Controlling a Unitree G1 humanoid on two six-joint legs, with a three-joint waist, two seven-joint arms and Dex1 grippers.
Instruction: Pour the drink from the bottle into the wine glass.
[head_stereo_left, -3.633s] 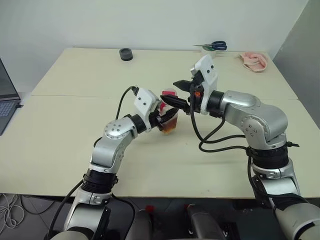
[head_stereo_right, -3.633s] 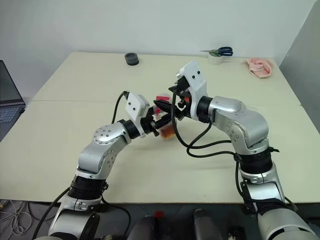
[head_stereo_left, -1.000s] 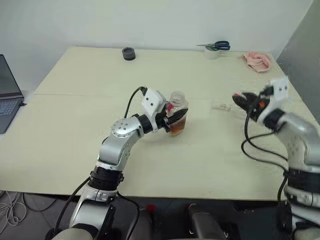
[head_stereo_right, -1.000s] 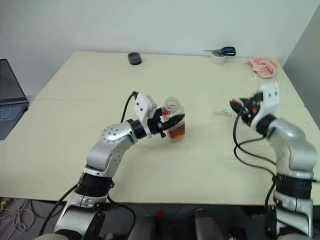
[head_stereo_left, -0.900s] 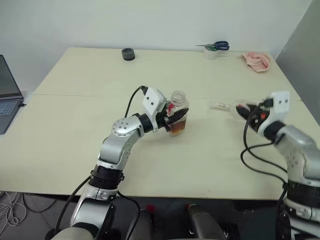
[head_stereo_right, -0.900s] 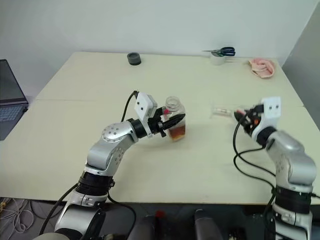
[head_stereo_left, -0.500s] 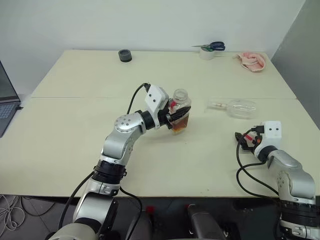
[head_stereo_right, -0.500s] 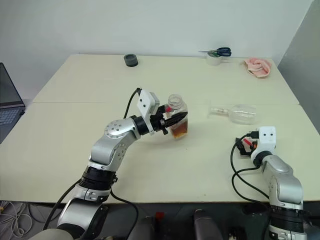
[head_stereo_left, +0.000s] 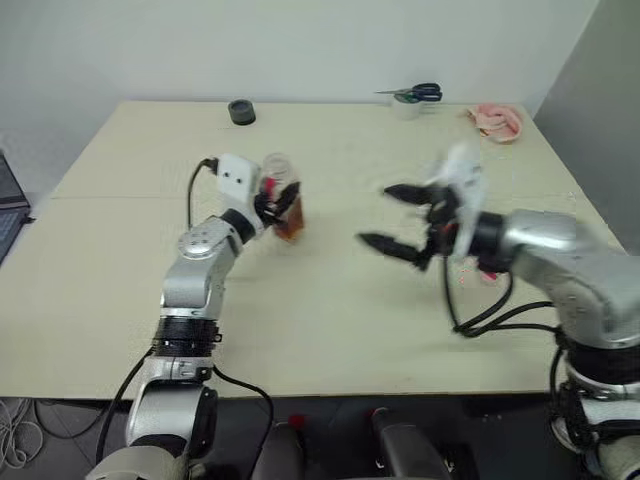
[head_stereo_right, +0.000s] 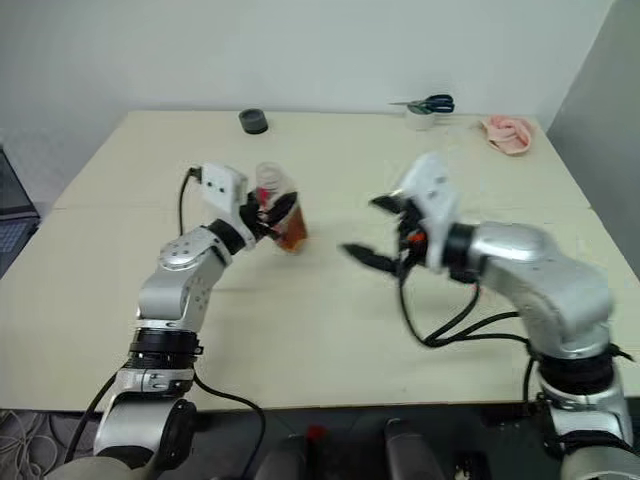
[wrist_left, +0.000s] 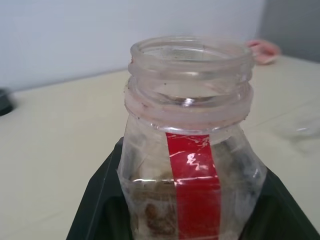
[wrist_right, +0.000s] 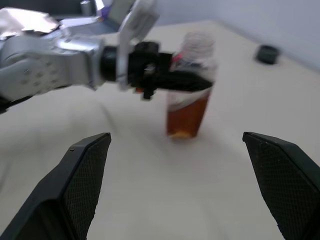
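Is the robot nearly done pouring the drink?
Not yet. Done: the bottle has its cap off and its neck open. In hand: the left gripper is shut on the upright bottle, with the drink inside; the right gripper is open and empty. Left: tipping the drink into the wine glass.

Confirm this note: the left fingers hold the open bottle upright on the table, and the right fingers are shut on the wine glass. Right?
Not quite. The left gripper does hold the capless bottle upright on the table, but the right gripper is spread open and empty, as the right wrist view shows.
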